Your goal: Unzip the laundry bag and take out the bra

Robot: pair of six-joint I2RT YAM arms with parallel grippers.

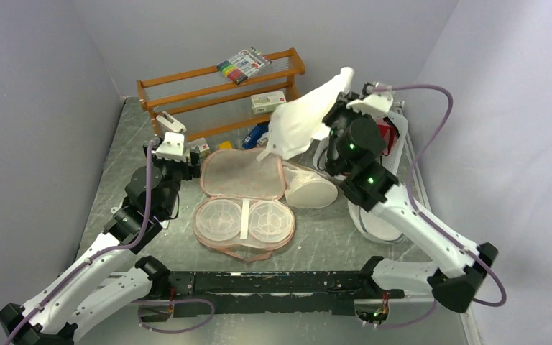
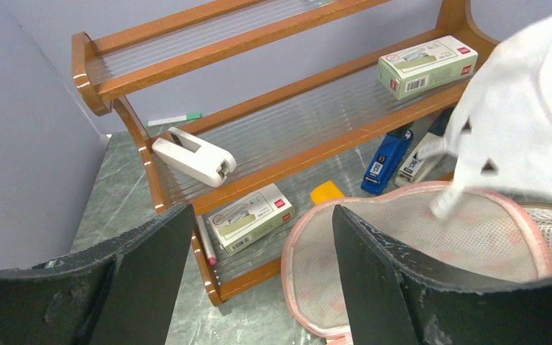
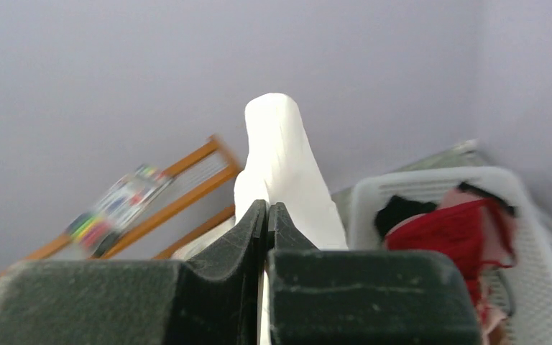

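One laundry bag (image 1: pixel 243 201) lies unzipped and spread flat on the table (image 1: pixel 330 248). Its far half shows pale mesh and its near half holds two clear cup domes (image 1: pixel 221 218) side by side. One white bra (image 1: pixel 303 118) hangs in the air over the bag's far right corner. The right gripper (image 3: pixel 268 215) has its fingers pressed together on the fabric. The left gripper (image 2: pixel 260 215) hovers at the bag's left edge with its fingers apart and nothing between them.

One cream cone-shaped object (image 1: pixel 309 190) sits just right of the bag. One white basket (image 3: pixel 431 183) beyond it holds a red garment (image 3: pixel 449 230). One wooden rack (image 2: pixel 223 50) carries two green-and-white boxes (image 2: pixel 422 66), one white stapler (image 2: pixel 192 156), one blue stapler (image 2: pixel 386 159) and one pack of markers (image 1: pixel 243 65).

The table is grey-green and marbled. Plain pale lilac walls stand on three sides.
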